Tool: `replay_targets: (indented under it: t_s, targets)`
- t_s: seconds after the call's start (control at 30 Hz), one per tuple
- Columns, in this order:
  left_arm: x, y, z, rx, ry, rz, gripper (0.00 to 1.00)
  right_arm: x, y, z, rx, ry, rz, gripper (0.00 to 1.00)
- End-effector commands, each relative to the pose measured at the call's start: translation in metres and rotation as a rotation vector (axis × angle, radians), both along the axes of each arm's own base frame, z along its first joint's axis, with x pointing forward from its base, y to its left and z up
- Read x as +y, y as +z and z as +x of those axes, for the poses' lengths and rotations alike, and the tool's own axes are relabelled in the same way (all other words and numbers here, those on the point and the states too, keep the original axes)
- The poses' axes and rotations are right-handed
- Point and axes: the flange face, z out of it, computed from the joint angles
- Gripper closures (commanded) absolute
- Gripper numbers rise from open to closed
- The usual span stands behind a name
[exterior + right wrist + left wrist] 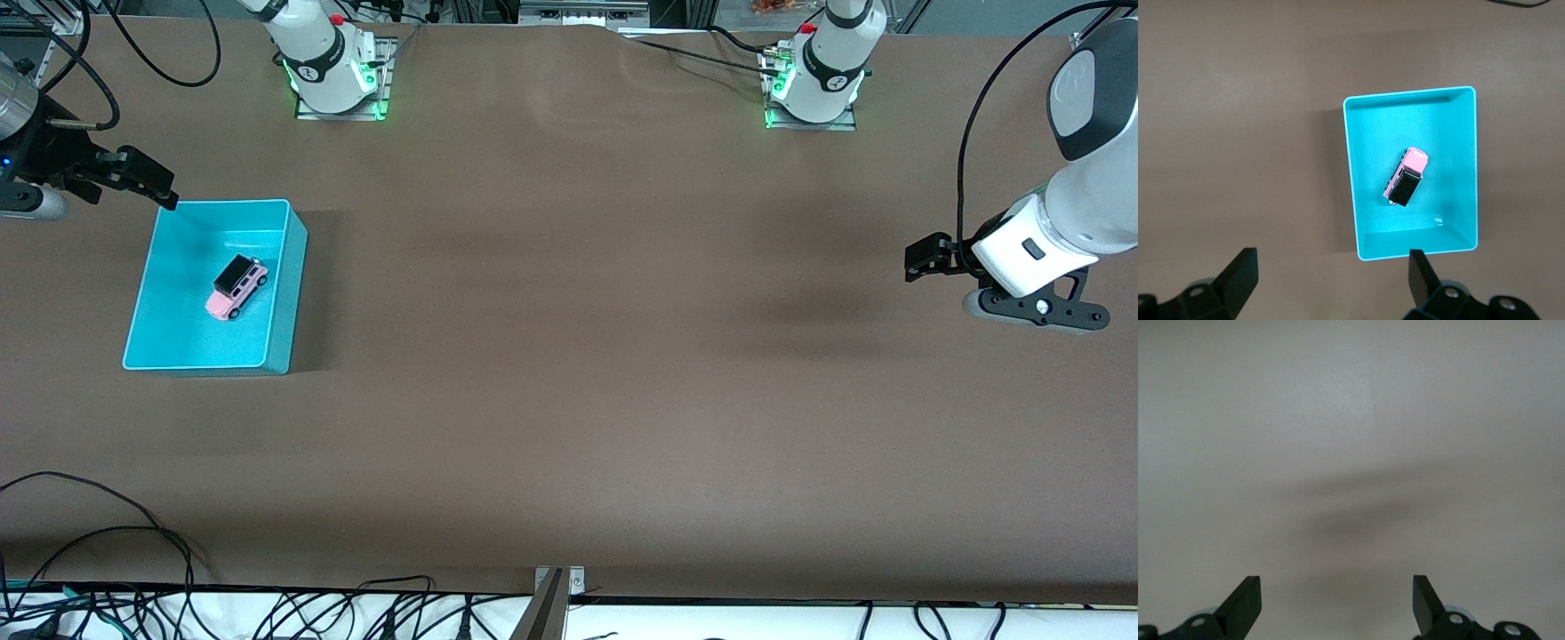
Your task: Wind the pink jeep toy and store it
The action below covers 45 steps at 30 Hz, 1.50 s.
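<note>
Small light-pink boxy jeep toy [237,286] sits upright inside turquoise plastic bin [289,293]; no legible markings.
Right tool [164,191] spread above bin's corner; left tool [1337,603] spread over bare brown counter [569,356].

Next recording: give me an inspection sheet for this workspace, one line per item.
Surface: brown matte table, bare across the middle.
Job's things: small light pink jeep toy with black roof upright on its wheels inside the turquoise plastic bin, at the right arm's end.
Clutter: nothing seen.
Grippers: right gripper open, empty, over the bin's edge farthest from the front camera; left gripper open, empty, over bare table.
Cables: black cables along the table edge nearest the front camera.
Surroundings: two arm bases.
</note>
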Motion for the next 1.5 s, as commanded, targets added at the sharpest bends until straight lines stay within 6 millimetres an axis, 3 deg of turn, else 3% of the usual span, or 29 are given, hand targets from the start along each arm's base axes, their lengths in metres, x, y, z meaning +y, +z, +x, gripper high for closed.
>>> replay_targets:
  t_s: [0.0,0.57,0.73,1.47]
  targets:
    - [-0.0015,0.0056,0.0012,-0.006,-0.011,-0.005,0.0,0.0006,0.0062,0.0039,-0.013,0.013,0.003,0.0]
    - [-0.0015,0.0065,0.0009,-0.007,-0.011,-0.006,0.0,-0.0002,0.0064,0.0047,-0.016,0.022,0.004,0.0]
    - [-0.0015,0.0065,0.0009,-0.007,-0.011,-0.006,0.0,-0.0001,-0.0018,0.0091,-0.002,0.022,0.004,0.0]
    - [-0.0015,0.0065,0.0009,-0.007,-0.011,-0.006,0.0,-0.0078,0.0047,0.0109,-0.013,0.018,0.005,0.0]
